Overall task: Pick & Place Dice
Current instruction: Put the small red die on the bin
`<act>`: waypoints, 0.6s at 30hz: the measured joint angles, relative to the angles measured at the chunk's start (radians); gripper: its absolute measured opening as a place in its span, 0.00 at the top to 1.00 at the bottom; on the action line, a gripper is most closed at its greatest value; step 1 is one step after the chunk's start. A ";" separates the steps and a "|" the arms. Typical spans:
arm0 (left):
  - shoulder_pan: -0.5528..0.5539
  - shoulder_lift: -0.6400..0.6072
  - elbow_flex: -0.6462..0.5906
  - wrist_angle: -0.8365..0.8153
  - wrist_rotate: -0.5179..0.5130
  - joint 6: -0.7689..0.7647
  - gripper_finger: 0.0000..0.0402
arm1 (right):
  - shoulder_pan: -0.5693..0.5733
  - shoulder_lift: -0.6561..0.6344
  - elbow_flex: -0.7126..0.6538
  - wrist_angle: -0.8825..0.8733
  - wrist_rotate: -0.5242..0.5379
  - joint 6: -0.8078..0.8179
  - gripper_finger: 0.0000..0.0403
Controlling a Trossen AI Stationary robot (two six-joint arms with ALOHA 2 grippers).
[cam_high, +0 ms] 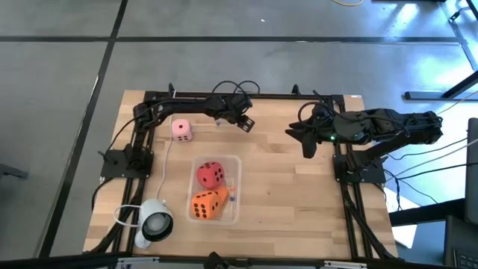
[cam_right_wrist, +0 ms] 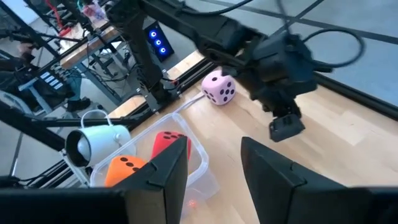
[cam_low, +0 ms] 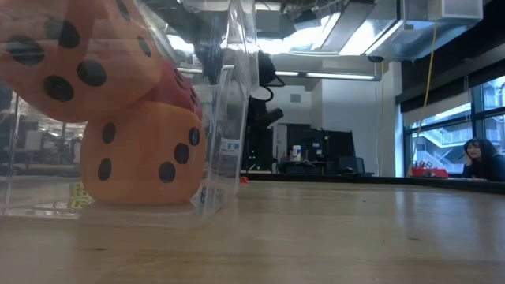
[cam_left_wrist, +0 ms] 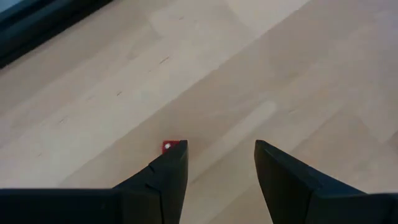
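Note:
A clear plastic box [cam_high: 234, 209] sits mid-table. It holds a red die [cam_high: 210, 174] and an orange die [cam_high: 208, 204]. The low view shows a second orange die [cam_low: 71, 47] leaning on top of the lower orange one [cam_low: 142, 158]. The pale pink die [cam_high: 181, 129] rests on the table near the far left corner. My left gripper [cam_high: 245, 122] hovers open over bare wood right of the pink die, its fingers [cam_left_wrist: 221, 146] touching nothing. My right gripper [cam_high: 308, 146] is partly open at the right side, its fingers [cam_right_wrist: 213, 144] pointing toward the box.
A white round lamp-like object [cam_high: 155, 220] lies at the near left corner, with its cord running along the left side. A tiny red object [cam_left_wrist: 168, 146] lies on the wood under my left gripper. Black frame rails [cam_high: 142, 149] border the table's left, far and right sides.

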 joint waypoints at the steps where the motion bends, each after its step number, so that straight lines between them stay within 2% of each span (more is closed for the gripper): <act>1: 0.000 0.016 0.026 -0.034 -0.014 -0.002 0.56 | 0.003 0.000 0.000 0.001 -0.002 0.000 0.63; 9: 0.001 0.140 0.228 -0.332 -0.041 -0.081 0.57 | 0.038 0.000 0.000 0.006 -0.003 0.026 0.63; 18: 0.021 0.167 0.321 -0.391 -0.007 -0.115 0.61 | 0.084 0.000 0.000 0.006 0.044 0.025 0.63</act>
